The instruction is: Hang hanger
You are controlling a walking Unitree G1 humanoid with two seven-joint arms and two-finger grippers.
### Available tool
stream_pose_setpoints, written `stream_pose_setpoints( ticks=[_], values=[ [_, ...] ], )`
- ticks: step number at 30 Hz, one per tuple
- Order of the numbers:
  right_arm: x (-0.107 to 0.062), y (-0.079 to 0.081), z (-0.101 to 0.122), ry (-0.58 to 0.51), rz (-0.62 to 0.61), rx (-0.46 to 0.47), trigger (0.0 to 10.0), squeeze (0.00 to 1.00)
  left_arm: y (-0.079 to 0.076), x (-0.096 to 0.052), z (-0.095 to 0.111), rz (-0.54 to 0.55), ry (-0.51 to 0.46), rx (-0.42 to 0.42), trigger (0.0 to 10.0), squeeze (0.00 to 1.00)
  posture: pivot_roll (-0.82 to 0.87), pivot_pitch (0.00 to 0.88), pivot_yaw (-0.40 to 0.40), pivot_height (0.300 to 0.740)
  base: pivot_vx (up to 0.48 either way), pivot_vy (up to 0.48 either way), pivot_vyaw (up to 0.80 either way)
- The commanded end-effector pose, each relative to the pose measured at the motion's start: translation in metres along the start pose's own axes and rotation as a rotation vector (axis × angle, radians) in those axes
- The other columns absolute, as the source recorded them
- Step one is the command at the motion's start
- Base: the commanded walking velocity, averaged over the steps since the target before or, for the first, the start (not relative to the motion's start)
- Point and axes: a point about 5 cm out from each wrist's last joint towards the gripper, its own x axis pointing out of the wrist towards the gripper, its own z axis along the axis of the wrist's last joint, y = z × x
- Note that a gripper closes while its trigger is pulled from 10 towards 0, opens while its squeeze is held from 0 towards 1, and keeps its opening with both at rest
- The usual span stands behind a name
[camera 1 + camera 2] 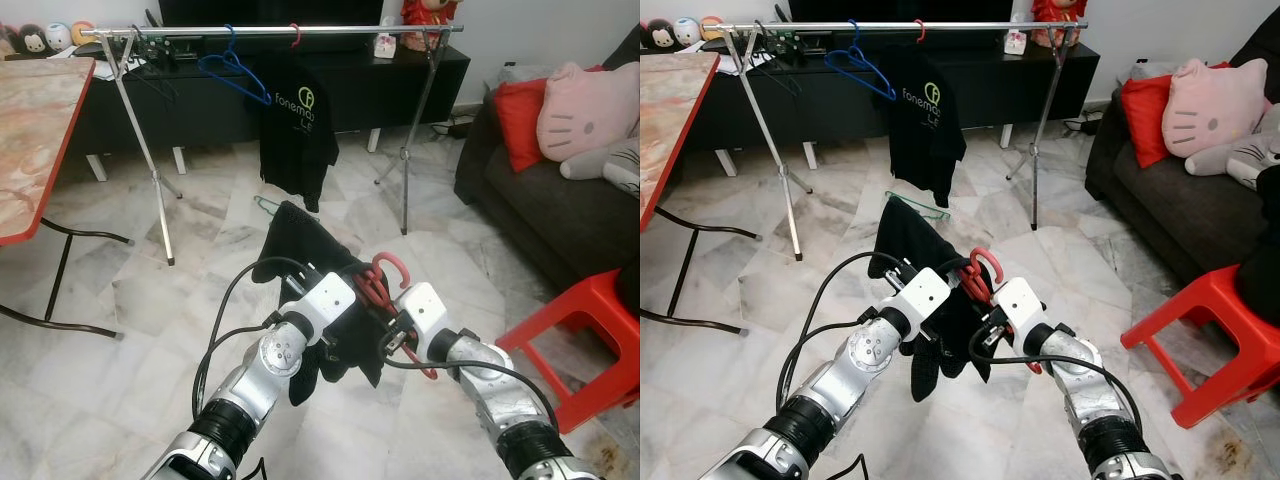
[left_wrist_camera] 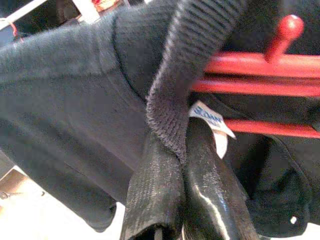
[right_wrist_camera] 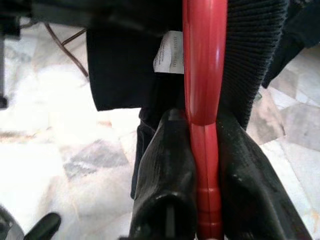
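- Right now the right gripper [image 3: 200, 200] has both black fingers [image 3: 165, 190] pressed against the red hanger [image 3: 204, 75], the red bar clamped between them.
- Left gripper [image 2: 182, 200] fingers are pinched together on the ribbed collar edge of the black garment [image 2: 75, 100]; a white label [image 2: 210, 120] sits just beside the fingertips.
- In the head views both grippers meet in front of the robot, close together, left gripper [image 1: 335, 300] touching the cloth, right gripper [image 1: 400, 315] just beside the hanger's hook.
- Red hanger [image 1: 385, 280] is held low between the two arms, hook pointing up, well short of the rack.
- Black garment [image 1: 300, 250] drapes over the hanger and hangs down between the wrists; how much of it is actually threaded on is hard to tell, cloth is bunched.
- Clothes rack [image 1: 250, 33] stands well ahead across the marble floor [image 1: 130, 300], silver rail on tripod legs.
- On the rail: a blue hanger [image 1: 235, 70] and a black T-shirt with a logo [image 1: 295, 120] on a red hook.
- Green hanger [image 1: 920, 205] lies on the floor under the shirt.
- Red-edged table [image 1: 35, 140] on the robot's left, dark sofa [image 1: 560, 220] with a pink cushion [image 1: 585, 105] and a red stool [image 1: 585, 330] on its right.
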Motion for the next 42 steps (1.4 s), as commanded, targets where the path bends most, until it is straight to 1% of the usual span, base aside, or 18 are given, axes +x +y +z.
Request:
stream_pose_setpoints(
  ticks=[1,4,7,8,9,13,17,20,23,24,28,33,36,38,39,40,41,42],
  values=[
    [-0.002,-0.003,0.006,-0.024,0.006,-0.025,0.0,0.0,0.003,0.003,0.004,0.017,-0.012,0.009,0.0,0.0,-0.08,0.0,-0.12,0.74,0.0,0.0,0.0],
    [-0.007,-0.006,0.001,0.005,0.02,-0.024,0.0,0.0,0.012,0.004,0.005,0.065,-0.013,0.002,0.0,0.0,-0.08,0.0,-0.126,0.74,0.0,0.0,0.0],
    [-0.02,-0.013,-0.017,0.117,0.02,-0.075,0.0,0.0,0.023,0.003,0.005,0.124,-0.027,0.0,0.0,0.0,-0.08,0.0,-0.129,0.74,0.0,0.0,0.0],
    [-0.02,-0.013,-0.017,0.117,0.02,-0.075,0.0,0.0,0.023,0.003,0.005,0.124,-0.027,0.0,0.0,0.0,-0.08,0.0,-0.129,0.74,0.0,0.0,0.0],
    [-0.031,-0.019,-0.032,0.203,0.006,-0.082,0.0,0.0,0.027,0.001,0.005,0.145,-0.034,-0.003,0.0,0.0,-0.08,0.0,-0.13,0.74,0.0,0.0,0.0],
    [-0.054,-0.024,-0.062,0.321,-0.044,-0.011,0.0,0.0,0.03,0.0,0.002,0.151,-0.024,-0.003,0.0,0.0,-0.08,0.0,-0.132,0.74,0.0,0.0,0.0],
    [-0.069,-0.009,-0.088,0.418,0.015,0.072,0.0,0.0,0.03,0.0,-0.001,0.168,0.003,-0.003,0.0,0.0,-0.07,0.0,-0.133,0.74,0.0,0.0,0.0],
    [-0.072,-0.005,-0.092,0.417,0.037,0.127,0.0,0.0,0.03,0.0,-0.003,0.173,0.017,-0.001,0.0,0.0,-0.08,0.0,-0.132,0.74,0.0,0.0,0.0],
    [-0.081,-0.001,-0.094,0.386,0.124,0.211,0.0,0.0,0.03,0.0,-0.01,0.179,0.064,0.0,0.0,0.0,-0.09,0.0,-0.121,0.74,0.0,0.0,0.0],
    [-0.081,-0.001,-0.094,0.386,0.124,0.211,0.0,0.0,0.03,0.0,-0.01,0.179,0.064,0.0,0.0,0.0,-0.09,0.0,-0.121,0.74,0.0,0.0,0.0],
    [-0.095,0.01,-0.095,0.373,0.312,0.288,0.0,0.0,0.024,-0.001,-0.021,0.164,0.133,-0.008,0.0,0.0,-0.09,0.0,-0.12,0.74,0.0,0.0,0.0],
    [-0.103,0.016,-0.087,0.299,0.414,0.383,0.0,0.0,0.02,-0.002,-0.03,0.174,0.206,-0.025,0.0,0.0,-0.09,0.0,-0.117,0.74,0.0,0.0,0.0],
    [-0.105,0.011,-0.087,0.272,0.355,0.394,0.0,0.0,0.021,-0.005,-0.037,0.2,0.257,-0.026,0.0,0.0,-0.09,0.0,-0.116,0.74,0.0,0.0,0.0],
    [-0.105,-0.007,-0.093,0.254,0.102,0.391,0.0,0.0,0.028,-0.01,-0.048,0.264,0.325,-0.046,0.0,0.0,-0.09,0.0,-0.112,0.74,0.0,0.0,0.0],
    [-0.105,-0.007,-0.093,0.254,0.102,0.391,0.0,0.0,0.028,-0.01,-0.048,0.264,0.325,-0.046,0.0,0.0,-0.09,0.0,-0.112,0.74,0.0,0.0,0.0],
    [-0.106,-0.013,-0.096,0.251,0.004,0.407,0.0,0.0,0.032,-0.012,-0.052,0.287,0.347,-0.051,0.8,0.0,-0.09,0.0,-0.11,0.74,0.0,0.0,0.0],
    [-0.107,-0.016,-0.099,0.257,-0.068,0.416,0.0,0.0,0.034,-0.014,-0.055,0.299,0.359,-0.058,2.4,0.0,-0.09,0.0,-0.11,0.74,0.0,0.0,0.0],
    [-0.108,-0.018,-0.103,0.275,-0.134,0.43,0.0,0.0,0.036,-0.016,-0.057,0.311,0.366,-0.067,6.4,0.0,-0.09,0.0,-0.107,0.74,0.0,0.0,0.0]
  ],
)
